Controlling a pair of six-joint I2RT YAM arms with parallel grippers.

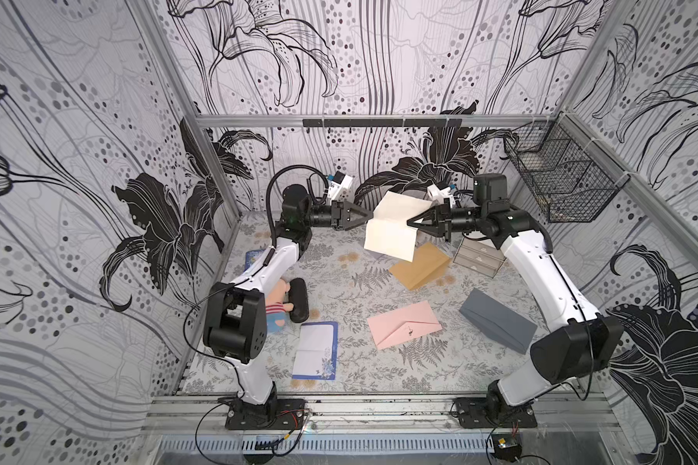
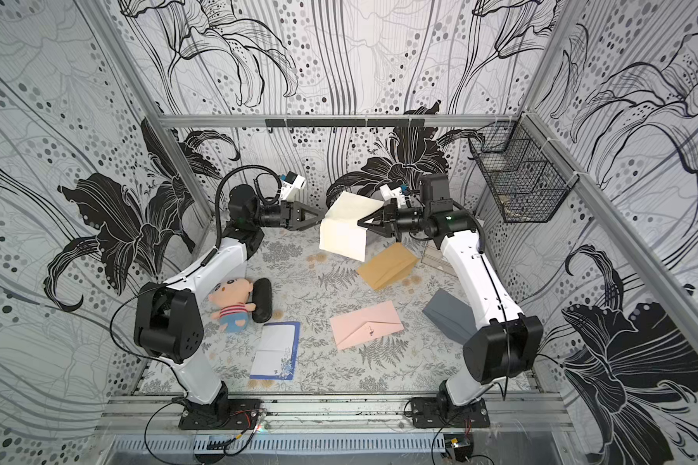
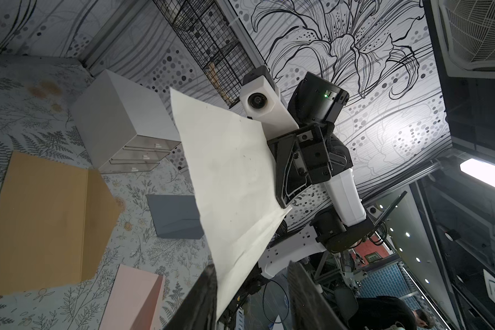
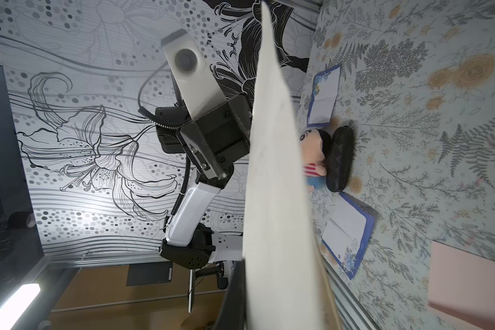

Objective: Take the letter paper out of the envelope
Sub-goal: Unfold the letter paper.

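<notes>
The cream letter paper hangs unfolded in the air over the back of the table, held between both arms. My right gripper is shut on its right edge; in the right wrist view the sheet hides all but one dark finger. My left gripper reaches the sheet's left edge with its jaws still apart, and the paper lies against one finger. The brown envelope lies flat on the table below, flap open.
A pink envelope and a grey envelope lie at front right. A small drawer unit stands behind the right arm. A plush doll, a black case and a blue-bordered sheet lie at the left. A wire basket hangs on the right wall.
</notes>
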